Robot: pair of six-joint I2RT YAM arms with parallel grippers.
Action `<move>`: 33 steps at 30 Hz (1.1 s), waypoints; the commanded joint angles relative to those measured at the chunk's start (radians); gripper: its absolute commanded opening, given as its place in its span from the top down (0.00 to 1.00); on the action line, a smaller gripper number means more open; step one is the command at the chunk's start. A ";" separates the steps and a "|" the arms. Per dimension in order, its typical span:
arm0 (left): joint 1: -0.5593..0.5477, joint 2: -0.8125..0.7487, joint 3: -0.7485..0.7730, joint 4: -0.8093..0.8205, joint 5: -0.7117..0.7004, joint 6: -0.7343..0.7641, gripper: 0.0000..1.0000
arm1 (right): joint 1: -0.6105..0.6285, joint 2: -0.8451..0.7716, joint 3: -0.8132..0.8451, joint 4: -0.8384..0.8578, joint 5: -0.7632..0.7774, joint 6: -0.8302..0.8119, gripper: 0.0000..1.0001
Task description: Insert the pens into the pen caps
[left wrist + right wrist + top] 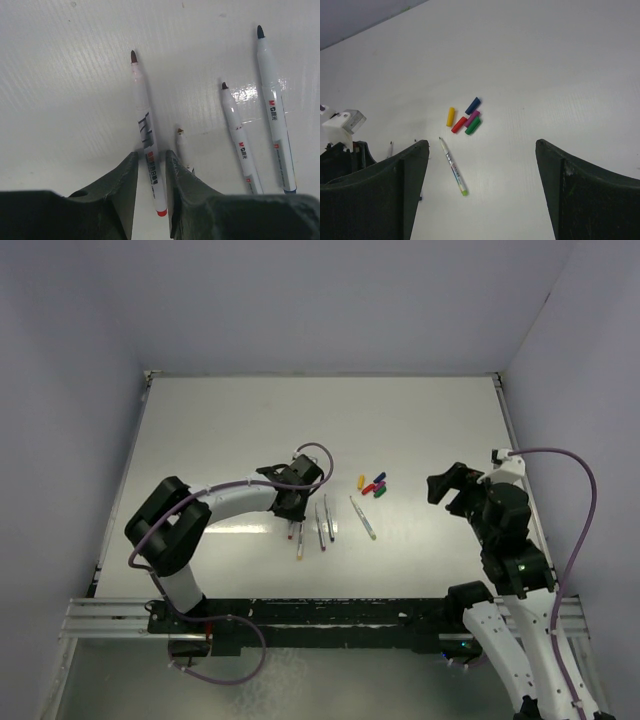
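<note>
Five caps (465, 118) sit clustered mid-tabletop (250, 420): yellow cap (450, 116) slightly apart, blue cap (473, 105), red cap (459, 124), purple cap (472, 118) and green cap (473, 126) bunched together. None has a pen in it, so the job is prob. at its first pick.

The left claw (151, 155) is down over the pen row w/ its fingers (122, 195) either side of the red-ended pen (146, 125). That pen lies flat on the tabletop, dark tip pointing away from the wrist. The claw is narrowed but not clamped: the pen sits about midway btwn the fingers, and a sliver of tabletop shows on each side of it. The right claw (481, 142) hangs spread wide, holding nothing, well apart from the caps. The green-ended pen (452, 166) lies just beside them.

What could go wrong:
- One finger could still meet the pen first and roll or skew it, giving a tilted grip.
- The grip falls near the red end, so the long tip side may droop once lifted, esp. w/ a round, slick barrel.
- A half-hidden pen (181, 142) lies just beside the outer face of one finger and could get nudged or dragged.
- Two more pens (240, 145) lie near and parallel, so a sideways drift could scatter them.
- The caps are tiny and packed, so picking one may knock its neighbours.
</note>
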 commanded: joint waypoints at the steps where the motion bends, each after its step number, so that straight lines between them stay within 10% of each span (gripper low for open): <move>1: -0.003 0.093 -0.068 -0.088 0.046 -0.017 0.72 | -0.004 -0.010 0.054 -0.007 0.013 -0.018 0.11; 7: -0.002 0.112 -0.071 -0.073 0.068 -0.014 1.00 | -0.004 -0.010 0.056 -0.016 0.015 -0.017 0.12; 19: -0.003 0.017 -0.090 -0.055 0.063 0.015 1.00 | -0.004 0.047 0.075 -0.088 0.071 -0.046 0.08; 33: -0.005 -0.362 -0.040 -0.159 -0.059 0.047 1.00 | -0.002 0.281 0.082 0.023 0.013 -0.020 0.34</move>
